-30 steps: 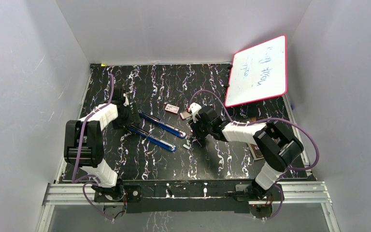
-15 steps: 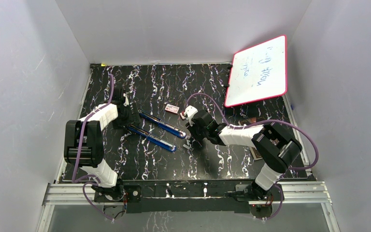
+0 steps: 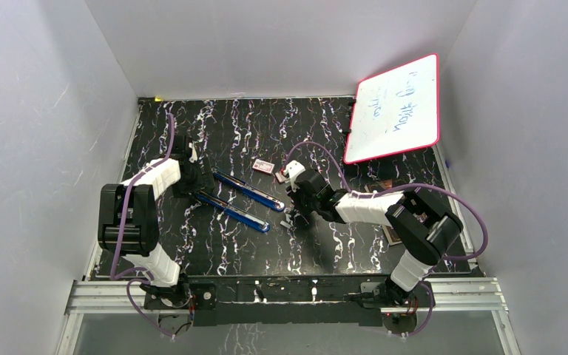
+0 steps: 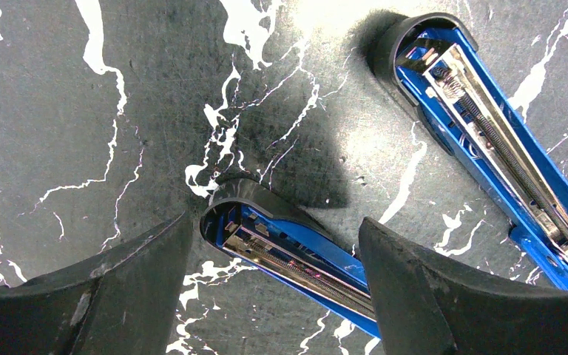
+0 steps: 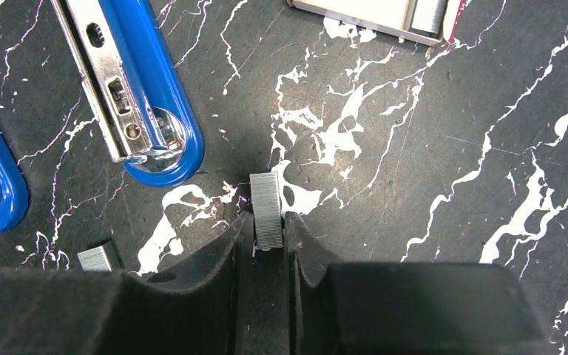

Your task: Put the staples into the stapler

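Observation:
Two blue staplers lie opened flat on the black marbled table, side by side. My left gripper [image 4: 274, 222] is open and straddles the hinge end of one stapler without pinching it. The other stapler [image 4: 503, 140] lies to the upper right with its spring showing. In the right wrist view a short grey strip of staples [image 5: 268, 209] lies on the table. My right gripper [image 5: 268, 218] is shut on the strip's near end, its far half sticking out past the fingertips. A smaller staple piece [image 5: 95, 258] lies to the left.
A small red-and-white staple box [image 3: 264, 166] lies behind the staplers, and an open tray [image 5: 370, 13] holding staples sits beyond the strip. The staplers' front tips [image 5: 155, 140] are close to the left of the strip. A red-framed whiteboard [image 3: 396, 109] leans at the back right.
My right gripper has shifted left and down to the staple strip, and its jaws have narrowed around it. The left arm and the staplers have stayed still.

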Motion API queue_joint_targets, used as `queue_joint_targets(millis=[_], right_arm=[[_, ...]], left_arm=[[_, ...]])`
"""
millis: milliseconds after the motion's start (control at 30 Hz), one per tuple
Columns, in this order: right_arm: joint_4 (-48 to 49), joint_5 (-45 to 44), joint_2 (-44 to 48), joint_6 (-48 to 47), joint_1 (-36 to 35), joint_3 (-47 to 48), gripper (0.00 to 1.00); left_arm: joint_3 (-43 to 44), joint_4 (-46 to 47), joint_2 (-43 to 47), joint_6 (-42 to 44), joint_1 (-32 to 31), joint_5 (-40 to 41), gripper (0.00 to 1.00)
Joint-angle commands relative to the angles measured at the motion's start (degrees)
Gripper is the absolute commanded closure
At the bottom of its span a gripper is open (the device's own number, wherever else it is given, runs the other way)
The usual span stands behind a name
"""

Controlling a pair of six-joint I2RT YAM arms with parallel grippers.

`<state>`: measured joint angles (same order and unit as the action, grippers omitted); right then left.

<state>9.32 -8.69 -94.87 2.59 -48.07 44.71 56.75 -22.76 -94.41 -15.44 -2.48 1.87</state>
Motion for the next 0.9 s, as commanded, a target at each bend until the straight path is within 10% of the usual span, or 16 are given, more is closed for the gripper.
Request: queue_joint_targets(millis=[0,267,867], right_arm=[[-4.3,-1.2,0.3,0.3,0.0,-1.9,0.71],[-4.9,-1.4,0.7,0.9,0.1,-1.9,0.66],[-2.9,-0.1,6.1,-4.3,0.1,5.2,0.97]], left_arm=[[1.7,-1.1,0.4,0.2,-0.1,-0.7,0.19],[1.8,-1.1,0.3,0.2,-0.1,-0.8,0.19],[1.9,-1.1,-0.1,0.2,-0.1,-0.7,0.19]])
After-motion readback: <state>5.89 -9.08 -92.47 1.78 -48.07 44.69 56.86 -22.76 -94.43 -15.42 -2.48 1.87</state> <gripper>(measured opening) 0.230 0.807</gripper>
